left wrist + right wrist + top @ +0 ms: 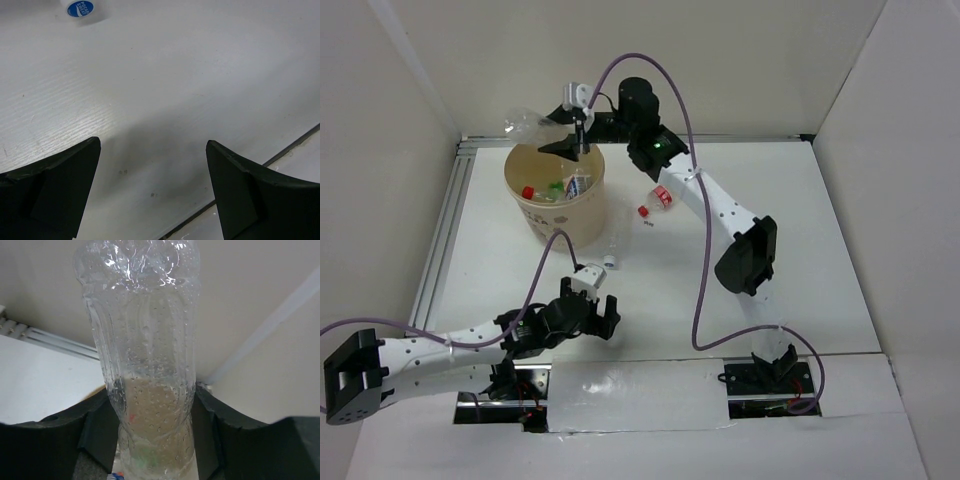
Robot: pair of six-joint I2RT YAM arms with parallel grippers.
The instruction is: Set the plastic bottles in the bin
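Left tool (153,144) wide open, empty, low by surface's near edge. Bin (570,222) near far-left corner, several bottles (555,188) inside. Right tool (578,138) grips clear bottle (533,122) over bin's far rim: drop step. Next: centre over the opening, release. Blue-capped bottle (612,252) and red-capped bottle (657,200) lie right of bin.

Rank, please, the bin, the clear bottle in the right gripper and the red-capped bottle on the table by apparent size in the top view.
1. bin
2. clear bottle in the right gripper (held up nearer the camera, so unsure)
3. red-capped bottle
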